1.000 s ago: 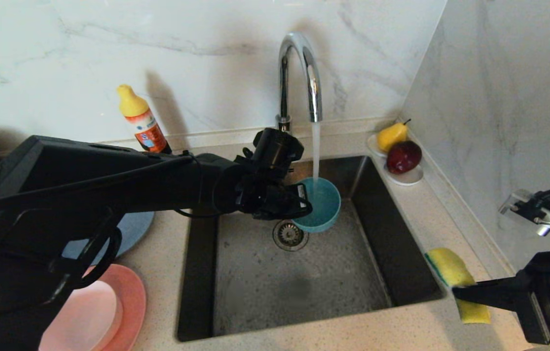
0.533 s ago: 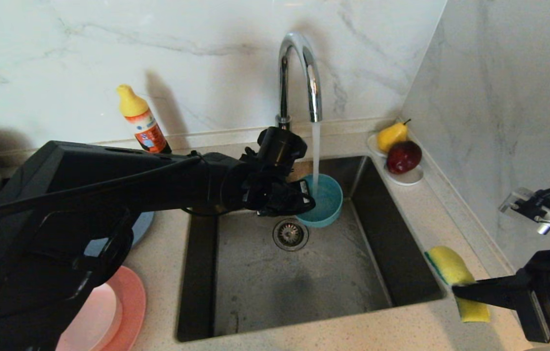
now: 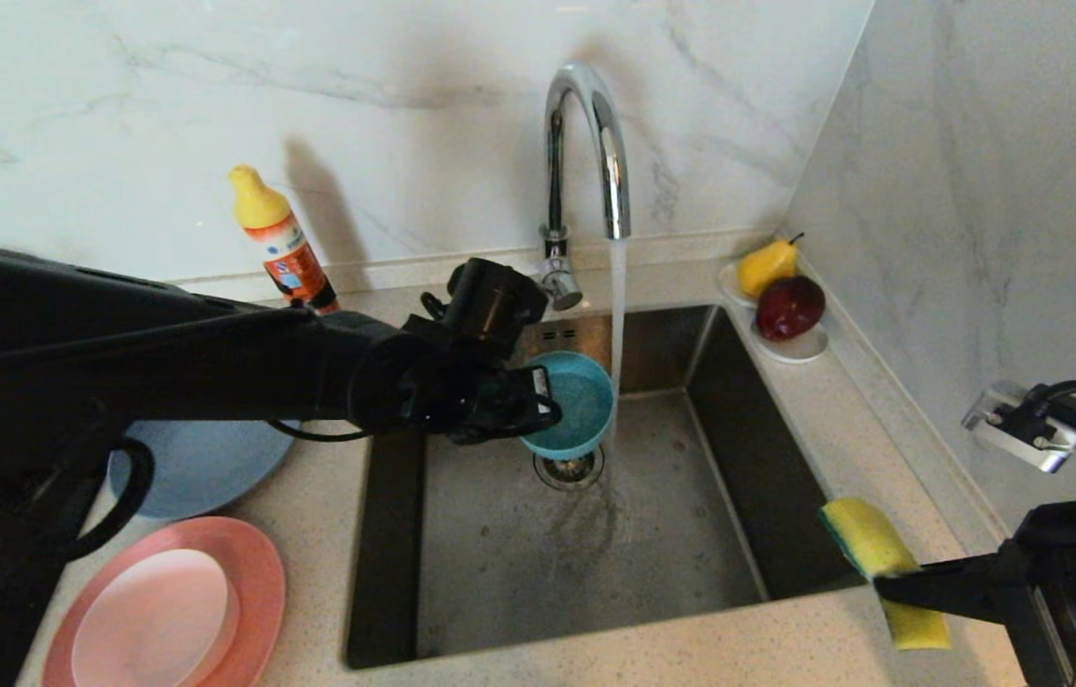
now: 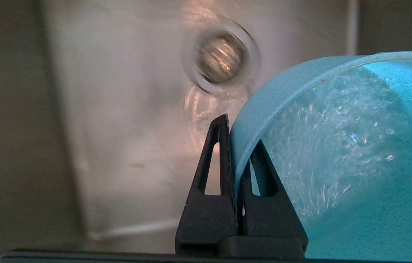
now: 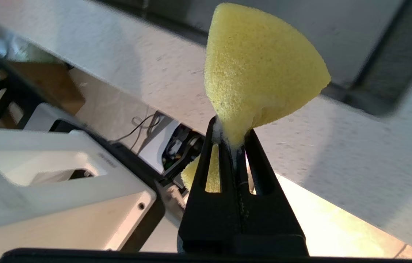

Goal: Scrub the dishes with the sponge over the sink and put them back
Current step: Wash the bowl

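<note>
Teal bowl: clamped by rim in left tool, above sink drain. Sponge: pinched in right tool, right of sink, nearer arm for scrubbing.

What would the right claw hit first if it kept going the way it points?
Likely the sink: the right claw, shut on the sponge, points across the counter edge toward the basin. Depth is unclear.

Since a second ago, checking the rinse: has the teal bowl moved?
Yes. The teal bowl, held by the left gripper, shifted left out from under the faucet; water now passes its right rim.
</note>
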